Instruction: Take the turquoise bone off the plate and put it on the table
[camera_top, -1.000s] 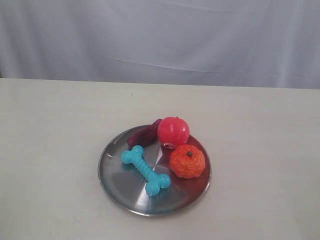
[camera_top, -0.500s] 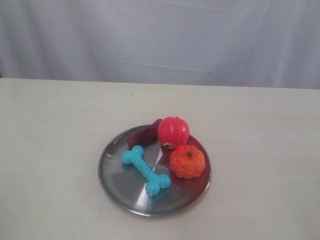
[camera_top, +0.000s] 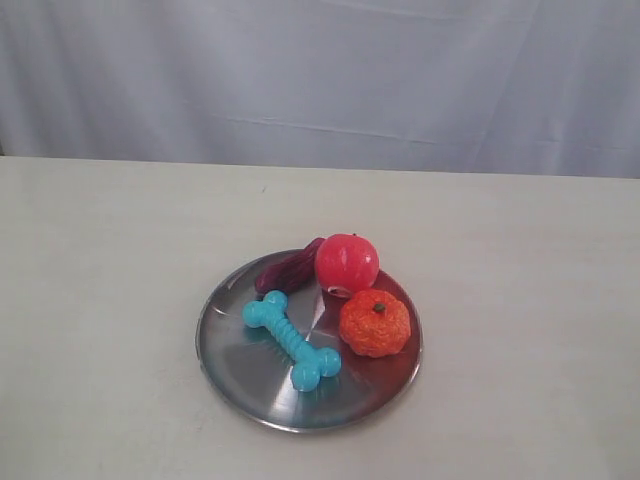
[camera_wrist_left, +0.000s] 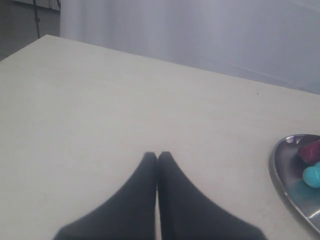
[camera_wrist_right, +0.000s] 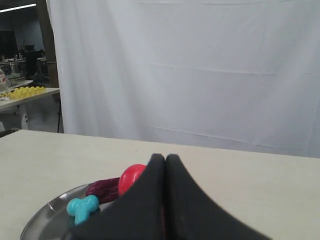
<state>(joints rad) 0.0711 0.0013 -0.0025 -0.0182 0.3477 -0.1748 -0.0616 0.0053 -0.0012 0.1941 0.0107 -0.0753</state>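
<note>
The turquoise bone (camera_top: 291, 340) lies diagonally on the left half of the steel plate (camera_top: 232, 372), which rests on the cream table (camera_top: 100, 260). Neither gripper appears in the exterior view. In the left wrist view my left gripper (camera_wrist_left: 158, 155) is shut and empty over bare table, with the plate's rim (camera_wrist_left: 278, 170) and one knob of the bone (camera_wrist_left: 312, 176) off to the side. My right gripper (camera_wrist_right: 165, 158) is shut and empty, its black fingers hiding part of the plate (camera_wrist_right: 42, 220); a bone end (camera_wrist_right: 81, 207) shows beside them.
A red ball (camera_top: 347, 263), an orange pumpkin toy (camera_top: 375, 323) and a dark maroon toy (camera_top: 287, 269) share the plate. A grey-white cloth backdrop (camera_top: 320, 80) hangs behind the table. Another table with yellow objects (camera_wrist_right: 25, 92) stands far off.
</note>
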